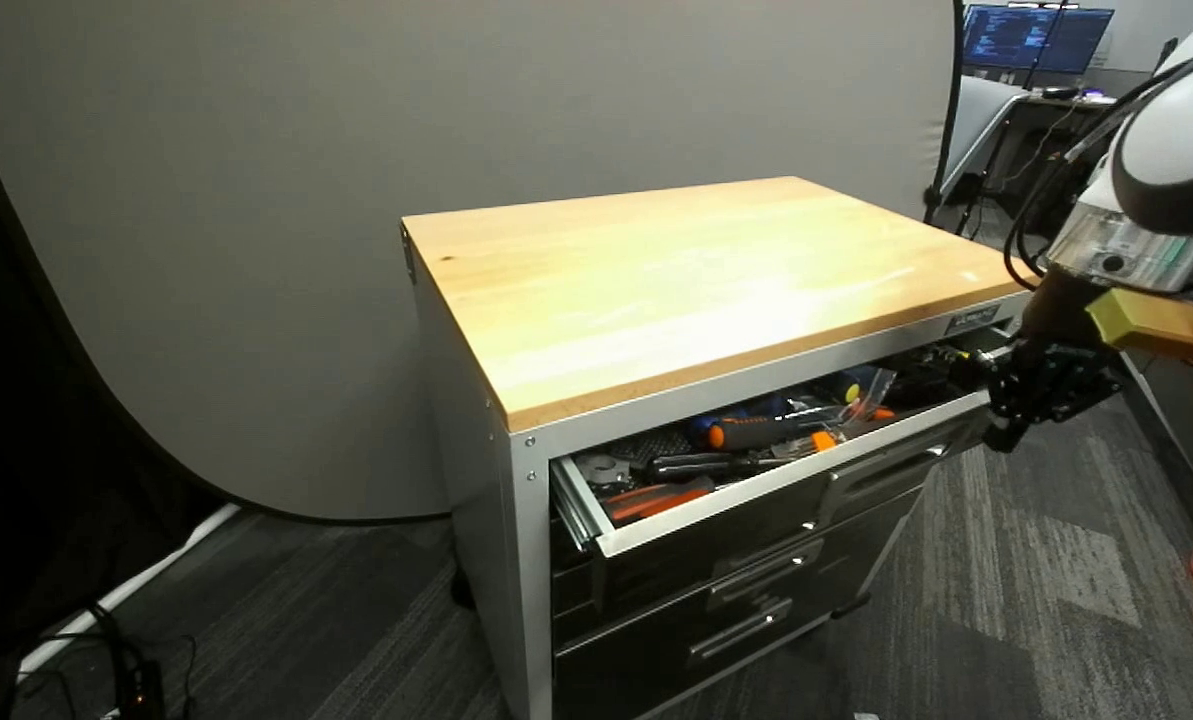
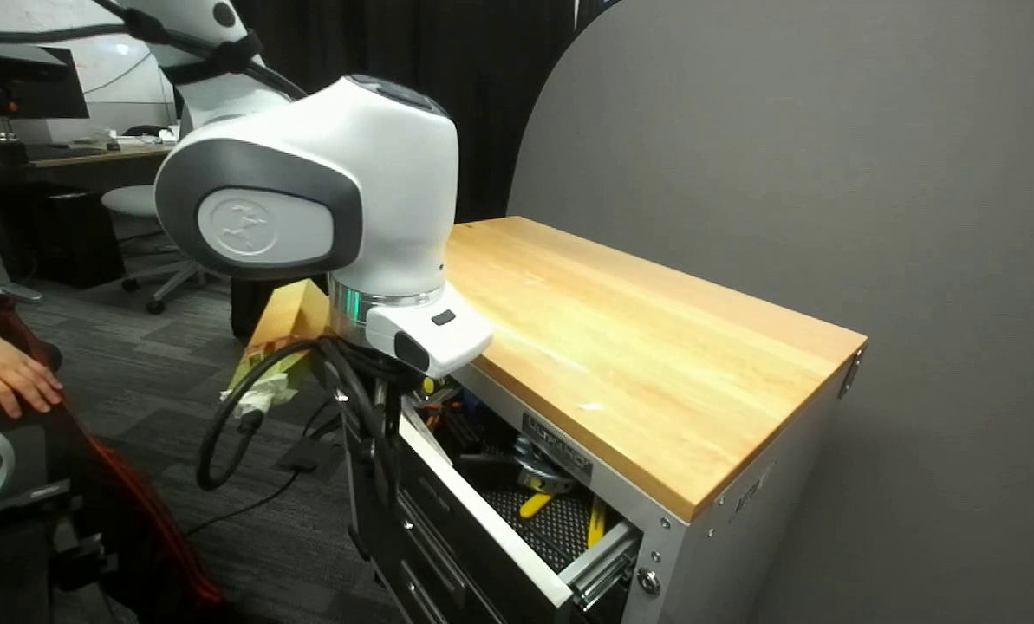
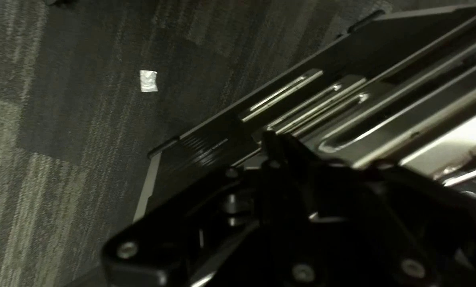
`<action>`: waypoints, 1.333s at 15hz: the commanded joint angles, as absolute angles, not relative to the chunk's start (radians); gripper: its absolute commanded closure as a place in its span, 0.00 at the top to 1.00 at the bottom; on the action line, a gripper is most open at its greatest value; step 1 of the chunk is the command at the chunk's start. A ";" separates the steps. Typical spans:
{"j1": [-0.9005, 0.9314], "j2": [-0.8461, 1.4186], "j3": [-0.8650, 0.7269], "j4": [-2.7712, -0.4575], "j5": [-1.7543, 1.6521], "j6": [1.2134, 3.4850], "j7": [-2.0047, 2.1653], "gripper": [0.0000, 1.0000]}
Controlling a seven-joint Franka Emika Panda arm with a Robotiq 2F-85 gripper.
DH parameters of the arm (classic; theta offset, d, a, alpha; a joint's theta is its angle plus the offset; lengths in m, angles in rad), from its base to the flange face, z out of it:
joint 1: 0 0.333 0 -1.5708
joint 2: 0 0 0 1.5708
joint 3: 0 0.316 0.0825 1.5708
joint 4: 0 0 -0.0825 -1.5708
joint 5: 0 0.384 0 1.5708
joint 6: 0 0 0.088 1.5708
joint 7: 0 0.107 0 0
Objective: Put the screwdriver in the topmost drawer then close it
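Metal, stiff and probably weighted by tools, the topmost drawer is shown partly open in an exterior view, best pushed mid-front; the screwdriver cannot be singled out. In an exterior view, one end is hidden by the Franka arm. In wrist view, the gripper is seen closed, apparently empty.

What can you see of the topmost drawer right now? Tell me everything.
The topmost drawer is wide and shallow, metal by its look, with a pale rim, a dark front and a handle strip. It is partly open under the wooden top; a slide rail shows at an end. Mixed tools, some with orange handles, lie inside; a dark textured liner shows between some. In an exterior view the jaws overlap the rim's end; whether they touch it, I cannot tell.
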State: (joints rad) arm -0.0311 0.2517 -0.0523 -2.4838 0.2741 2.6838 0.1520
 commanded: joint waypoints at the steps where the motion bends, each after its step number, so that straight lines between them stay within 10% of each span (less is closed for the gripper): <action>1: 0.022 0.201 -0.126 -2.480 0.058 2.582 0.282 0.33; 5: 0.003 0.171 -0.106 -2.490 0.018 2.633 0.264 0.50; 6: 0.003 0.180 -0.098 -2.488 0.032 2.669 0.268 0.17; 9: 0.002 0.232 -0.065 -2.463 0.069 2.724 0.244 0.06; 20: -0.026 0.385 0.031 -2.346 0.230 2.853 0.198 0.04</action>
State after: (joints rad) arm -0.0141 0.3268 -0.0207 -2.4187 0.1615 2.7806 0.2306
